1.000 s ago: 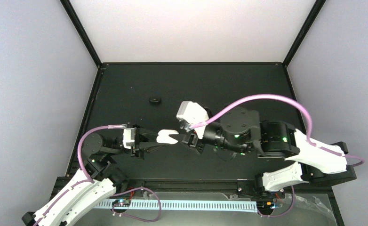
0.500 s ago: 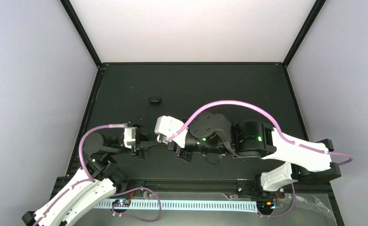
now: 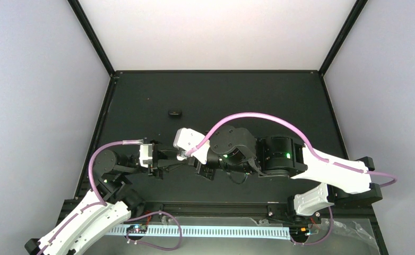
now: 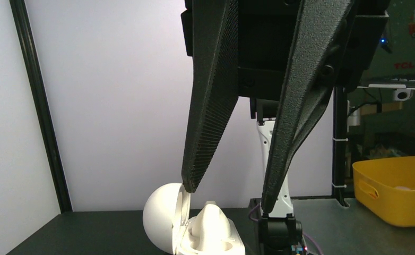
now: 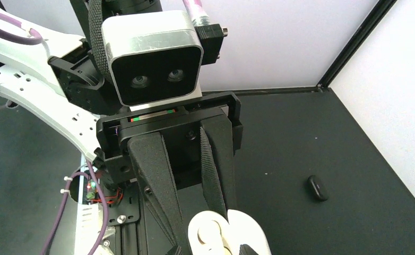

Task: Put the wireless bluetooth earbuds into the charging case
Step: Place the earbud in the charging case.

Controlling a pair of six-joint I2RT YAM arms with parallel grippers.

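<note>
The white charging case [image 4: 192, 234] has its lid open toward the back. A white rounded earbud [image 4: 216, 218] stands in its base; the other earbud is out of view. In the right wrist view my left gripper [image 5: 201, 229] is shut on the case [image 5: 253, 234], one finger in the crease between lid and base, the other along the base's front side. In the left wrist view my right gripper [image 4: 229, 196] hangs open and empty just over the case, its back fingertip [image 4: 190, 183] touching the lid's rim. In the top view the right wrist camera [image 3: 187, 141] hides the case.
A small black oval object [image 3: 174, 112] lies on the black table toward the back left, and shows in the right wrist view [image 5: 317, 188]. The rail with wiring [image 5: 96, 218] runs along the near edge. A yellow bin [image 4: 396, 186] stands off the table.
My right arm has moved left toward the left gripper, and its wrist now covers the case in the top view. The left arm has stayed put, still holding the case.
</note>
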